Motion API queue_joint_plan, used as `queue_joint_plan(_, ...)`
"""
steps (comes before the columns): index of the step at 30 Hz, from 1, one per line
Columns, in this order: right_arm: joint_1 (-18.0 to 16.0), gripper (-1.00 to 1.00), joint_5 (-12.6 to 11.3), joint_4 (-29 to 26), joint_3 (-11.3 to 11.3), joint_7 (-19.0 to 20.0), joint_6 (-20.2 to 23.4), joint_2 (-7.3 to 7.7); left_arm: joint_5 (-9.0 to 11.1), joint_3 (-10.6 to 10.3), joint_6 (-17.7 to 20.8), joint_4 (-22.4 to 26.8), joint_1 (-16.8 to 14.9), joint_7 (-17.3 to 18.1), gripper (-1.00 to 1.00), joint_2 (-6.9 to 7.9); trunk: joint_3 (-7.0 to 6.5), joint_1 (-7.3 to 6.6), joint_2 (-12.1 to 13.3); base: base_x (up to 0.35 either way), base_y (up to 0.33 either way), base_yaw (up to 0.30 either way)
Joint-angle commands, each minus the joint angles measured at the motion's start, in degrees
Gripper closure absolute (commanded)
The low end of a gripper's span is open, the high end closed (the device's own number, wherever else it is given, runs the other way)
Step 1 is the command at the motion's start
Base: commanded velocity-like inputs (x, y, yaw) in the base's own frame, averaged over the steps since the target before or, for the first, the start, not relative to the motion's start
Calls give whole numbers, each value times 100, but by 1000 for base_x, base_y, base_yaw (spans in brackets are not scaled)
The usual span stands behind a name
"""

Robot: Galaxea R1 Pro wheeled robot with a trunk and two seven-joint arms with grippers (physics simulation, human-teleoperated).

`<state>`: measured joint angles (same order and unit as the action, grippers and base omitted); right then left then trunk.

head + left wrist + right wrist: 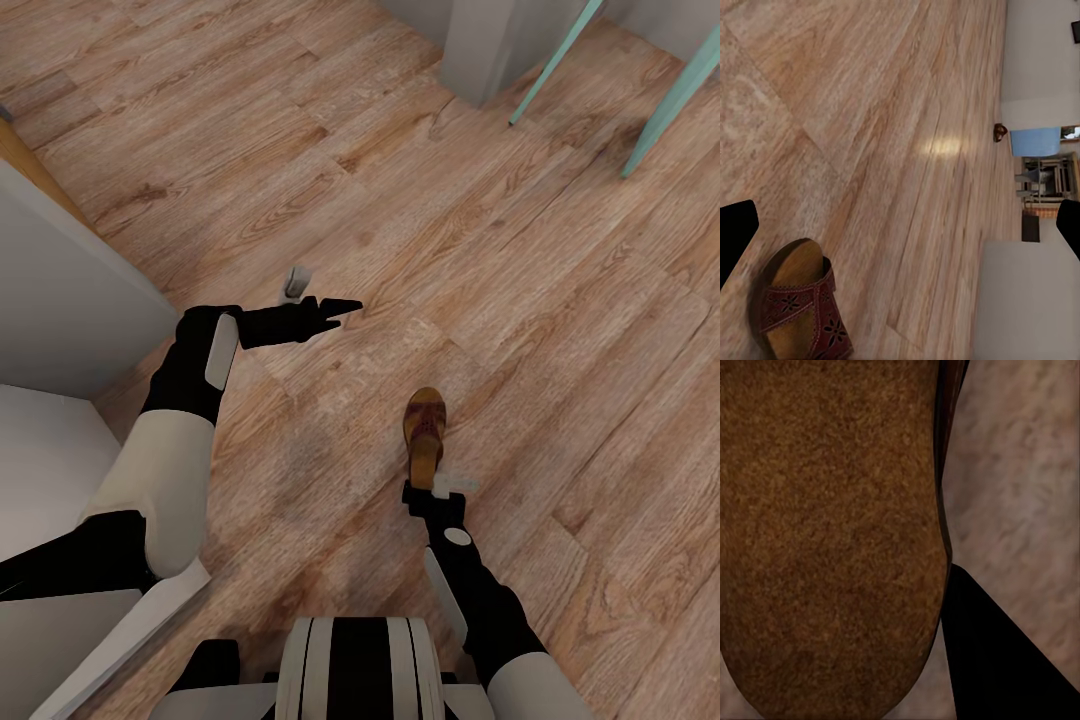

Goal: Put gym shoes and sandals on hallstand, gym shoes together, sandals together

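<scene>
One brown sandal (425, 428) is lifted off the corridor floor (520, 300), lying roughly level in my right gripper (431, 480), which is shut on its heel end. Up close in the right wrist view, the sandal's tan surface (832, 532) lies against one black finger (1005, 660). My left gripper (335, 312) hovers open over bare planks, up and left of the sandal. In the left wrist view a sandal (795, 311) with dark red cut-out straps sits near one black fingertip (735, 232). The gym shoes are out of view.
A pale grey unit (60, 290) with a white surface (40, 440) below it stands close on my left; I cannot tell whether it is the hallstand. Two teal furniture legs (560, 55) and a grey post (490, 50) stand ahead to the right.
</scene>
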<state>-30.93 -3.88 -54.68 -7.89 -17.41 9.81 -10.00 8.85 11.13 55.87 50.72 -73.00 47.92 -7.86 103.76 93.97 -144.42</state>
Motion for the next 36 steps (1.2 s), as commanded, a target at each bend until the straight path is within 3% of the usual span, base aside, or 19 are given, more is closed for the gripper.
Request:
queue_joint_plan(1,-1,100,-58,-10,-11,-43,21,0,-15,21,26,-1,-3,24,-100,-6,1,-1,-1,0,0,0)
queue_joint_plan(11,7,100,-59,-16,-11,-43,13,0,-15,21,29,-1,-3,24,-100,-3,-68,-1,-1,0,0,0)
queue_joint_plan(33,16,100,-70,-12,-15,-37,-28,0,-17,6,29,1,5,23,-100,12,-751,-57,28,0,0,0)
queue_joint_plan(35,16,100,-70,-9,-14,-23,-31,0,-61,9,32,6,88,15,-100,73,-813,-63,31,0,0,0)
queue_joint_plan(36,16,100,-68,-8,-12,-11,-32,0,-74,13,4,34,218,16,-100,201,-844,-65,32,0,0,0)
